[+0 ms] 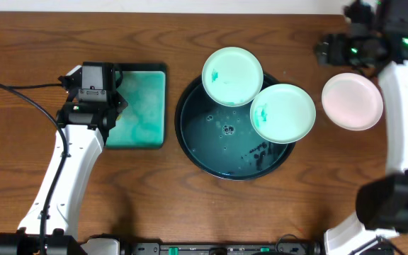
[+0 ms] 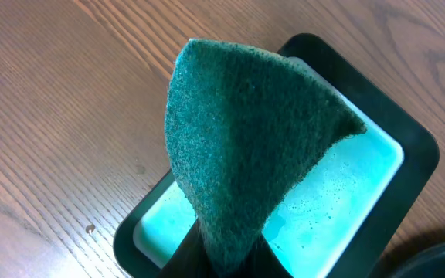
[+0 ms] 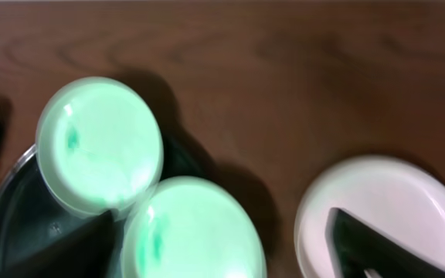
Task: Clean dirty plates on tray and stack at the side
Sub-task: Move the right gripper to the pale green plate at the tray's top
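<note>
The large round black tray (image 1: 202,157) with a wet teal floor sits mid-table. Two mint plates with teal smears rest on its far rim, one at the back (image 1: 232,76) and one to the right (image 1: 282,113). A pale pink plate (image 1: 352,101) lies on the bare wood to the right of the tray. My left gripper (image 2: 230,262) is shut on a dark green sponge (image 2: 246,139) above a rectangular teal tray (image 2: 416,147). My right gripper (image 3: 222,251) is open and empty, high above the right mint plate (image 3: 191,232) and the pale pink plate (image 3: 392,193).
The rectangular black-edged tray (image 1: 144,106) holds foamy teal liquid, left of the round tray. My left arm (image 1: 62,170) stretches from the front left. My right arm (image 1: 406,106) runs along the right edge. Bare wood tabletop (image 1: 310,191) lies in front.
</note>
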Action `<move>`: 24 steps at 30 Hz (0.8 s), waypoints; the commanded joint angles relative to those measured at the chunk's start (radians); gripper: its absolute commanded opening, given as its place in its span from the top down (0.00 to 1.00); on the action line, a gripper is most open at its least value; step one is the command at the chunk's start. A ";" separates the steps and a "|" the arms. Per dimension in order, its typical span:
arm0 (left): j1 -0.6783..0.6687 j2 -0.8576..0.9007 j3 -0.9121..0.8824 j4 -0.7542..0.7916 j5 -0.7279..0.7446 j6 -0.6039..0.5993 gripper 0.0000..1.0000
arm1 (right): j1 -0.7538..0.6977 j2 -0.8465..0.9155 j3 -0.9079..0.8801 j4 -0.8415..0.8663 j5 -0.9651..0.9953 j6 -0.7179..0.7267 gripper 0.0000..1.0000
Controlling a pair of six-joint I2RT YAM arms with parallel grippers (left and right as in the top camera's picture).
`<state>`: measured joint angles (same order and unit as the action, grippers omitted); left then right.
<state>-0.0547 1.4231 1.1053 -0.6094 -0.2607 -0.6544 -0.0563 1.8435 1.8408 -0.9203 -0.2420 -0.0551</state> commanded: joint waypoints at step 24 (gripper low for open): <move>0.004 0.100 -0.002 0.027 0.044 0.006 0.93 | 0.224 0.454 0.013 0.278 -0.080 -0.126 0.28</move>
<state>-0.0547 1.5234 1.1053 -0.5892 -0.2256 -0.6544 0.1402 2.2807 1.8465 -0.6437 -0.3004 -0.1539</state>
